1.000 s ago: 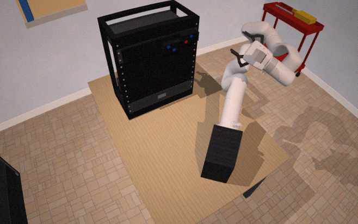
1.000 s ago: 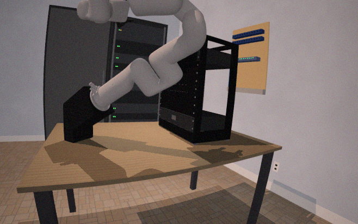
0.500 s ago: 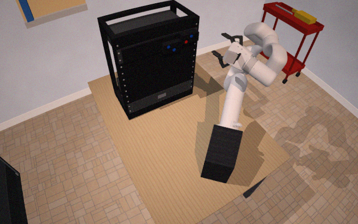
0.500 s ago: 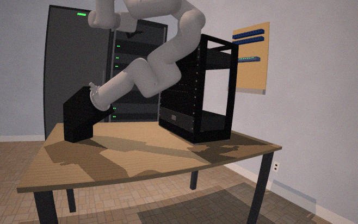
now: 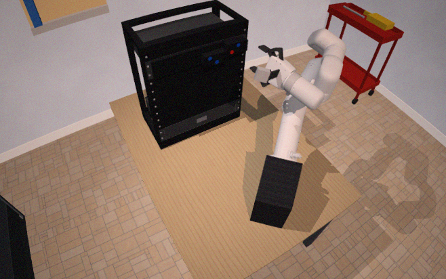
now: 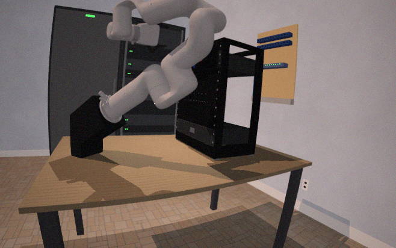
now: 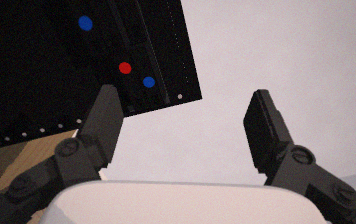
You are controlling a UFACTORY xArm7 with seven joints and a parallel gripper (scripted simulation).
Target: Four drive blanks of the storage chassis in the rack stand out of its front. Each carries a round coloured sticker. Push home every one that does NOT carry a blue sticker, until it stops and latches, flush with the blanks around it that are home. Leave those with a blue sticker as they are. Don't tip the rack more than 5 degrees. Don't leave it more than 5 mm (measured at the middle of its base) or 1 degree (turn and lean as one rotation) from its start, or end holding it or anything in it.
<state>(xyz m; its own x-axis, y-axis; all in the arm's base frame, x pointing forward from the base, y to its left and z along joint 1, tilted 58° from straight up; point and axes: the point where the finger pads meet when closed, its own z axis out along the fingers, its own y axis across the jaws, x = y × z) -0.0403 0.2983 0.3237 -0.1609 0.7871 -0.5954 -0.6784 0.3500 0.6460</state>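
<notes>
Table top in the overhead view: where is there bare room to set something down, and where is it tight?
Bare wood stretches from the rack front towards the near edge, left of the arm's black base. Tight: the strip between the rack's right side and the arm, where the open, empty gripper hangs level with the rack's upper front.

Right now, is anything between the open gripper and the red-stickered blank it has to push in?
Nothing visible. The gripper hangs open and empty, off the right of the rack front; only open air separates it from the red-sticker blank in the top view.
</notes>
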